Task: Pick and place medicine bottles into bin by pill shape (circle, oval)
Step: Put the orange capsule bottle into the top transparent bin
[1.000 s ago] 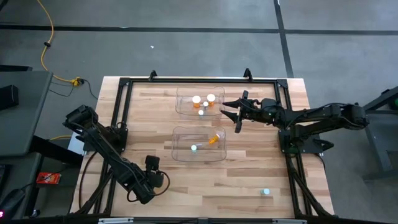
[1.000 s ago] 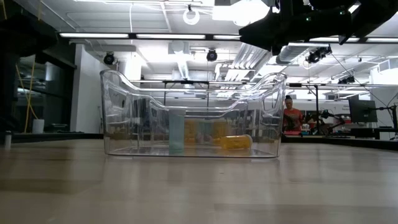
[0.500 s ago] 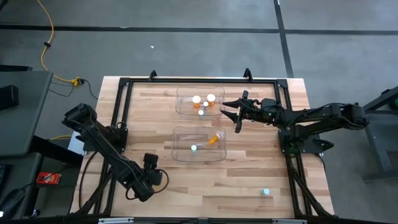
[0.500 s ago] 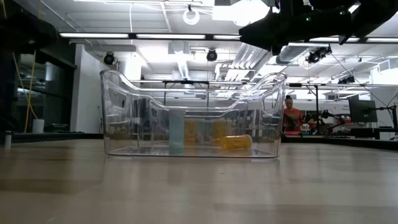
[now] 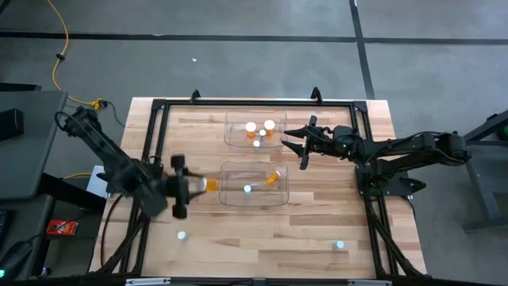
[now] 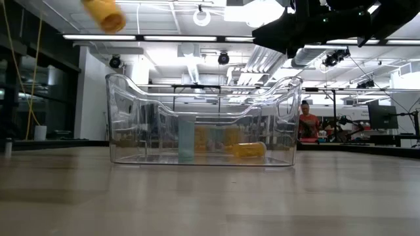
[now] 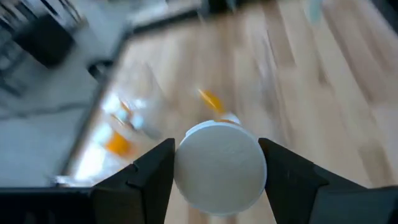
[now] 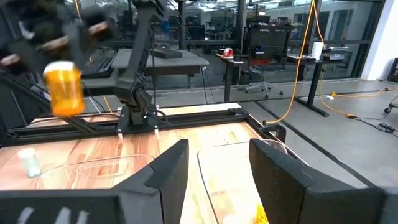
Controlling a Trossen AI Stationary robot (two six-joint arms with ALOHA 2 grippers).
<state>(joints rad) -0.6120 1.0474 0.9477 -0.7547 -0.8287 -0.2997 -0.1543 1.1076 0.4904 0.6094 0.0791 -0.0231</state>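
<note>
While left pincer [image 5: 190, 186] is clamped on little see-through orange medicine bottle with white cap [image 7: 219, 167], step is carry, just beside near clear plastic bin [image 5: 230, 199]. Next, probably: drop inside. Right pincer [image 5: 290, 142] apart, waiting beside far clear bin [image 5: 232, 137].

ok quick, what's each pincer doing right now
Left pincer: closed on an orange bottle, beside the near bin.
Right pincer: open, empty, beside the far bin.
</note>
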